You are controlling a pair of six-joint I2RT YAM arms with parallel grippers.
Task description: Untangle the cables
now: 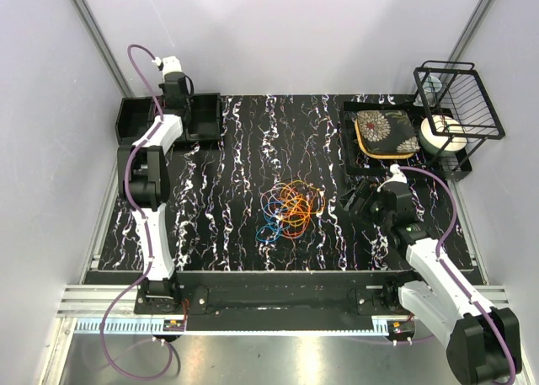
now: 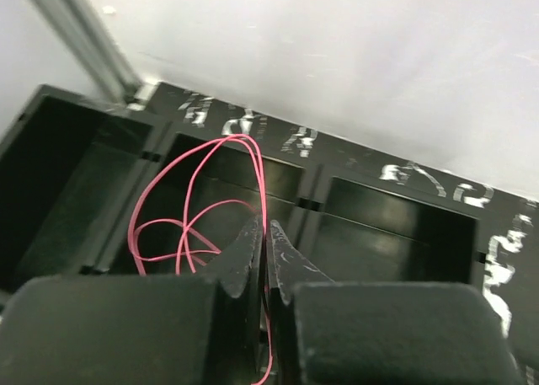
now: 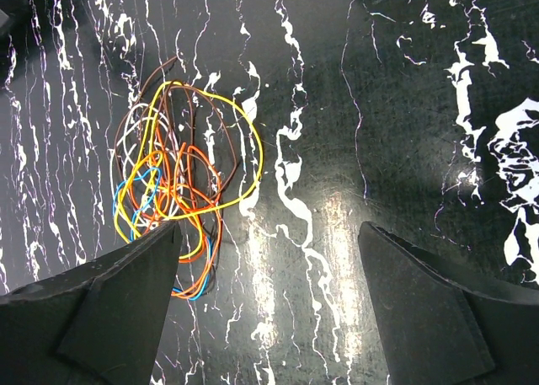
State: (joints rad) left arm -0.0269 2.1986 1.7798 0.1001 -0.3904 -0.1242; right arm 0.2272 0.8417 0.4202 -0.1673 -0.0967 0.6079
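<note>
A tangle of thin cables [image 1: 289,208], orange, yellow, blue, brown and whitish, lies in the middle of the black marbled mat; it also shows in the right wrist view [image 3: 173,191]. My left gripper [image 2: 267,233] is shut on a red cable [image 2: 198,208] whose loops hang over the middle compartment of the black tray [image 2: 303,204] at the far left [image 1: 126,128]. My right gripper [image 3: 269,233] is open and empty, low over the mat just right of the tangle [image 1: 364,198].
A black tray holding a patterned cushion [image 1: 385,134] sits at the far right. A black wire rack [image 1: 459,98] and a white roll [image 1: 444,135] stand beside it. Grey walls enclose the table on three sides.
</note>
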